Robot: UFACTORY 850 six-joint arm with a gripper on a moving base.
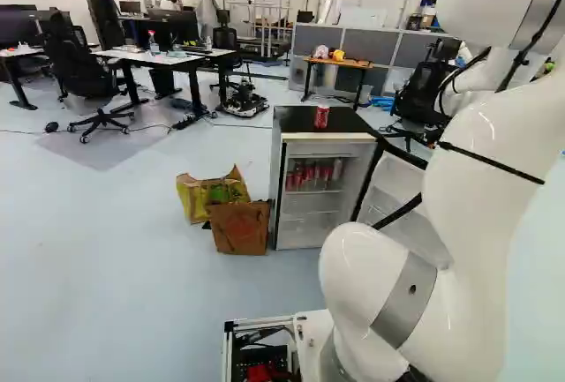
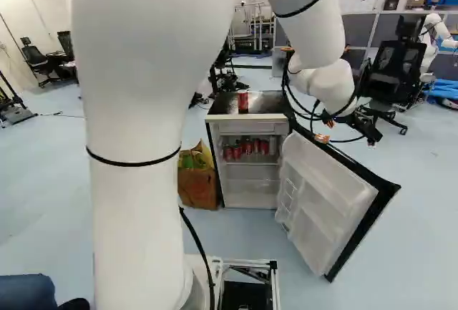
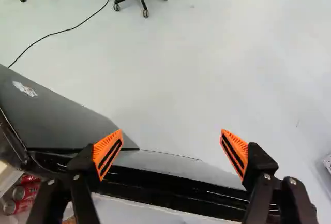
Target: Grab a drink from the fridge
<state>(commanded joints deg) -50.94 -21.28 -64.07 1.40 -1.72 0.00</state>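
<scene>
Left base view: fridge [image 1: 300, 121] open, cans [image 1: 309, 173] on its inside shelf. Right base view: I'm out by the open door [image 2: 318, 197]. Wrist view: pincer [image 3: 171, 132] wide open, empty. Reaching stage, I reckon; next, swing toward the cans.

The arm [image 1: 481, 153] partly hides the door [image 1: 390, 179] in the left base view; the wrist view cuts off the fridge [image 1: 328, 136]. By the shelf's [image 1: 313, 192] right edge, the paler drink [image 1: 337, 168], perhaps a can, is too small to tell.
</scene>
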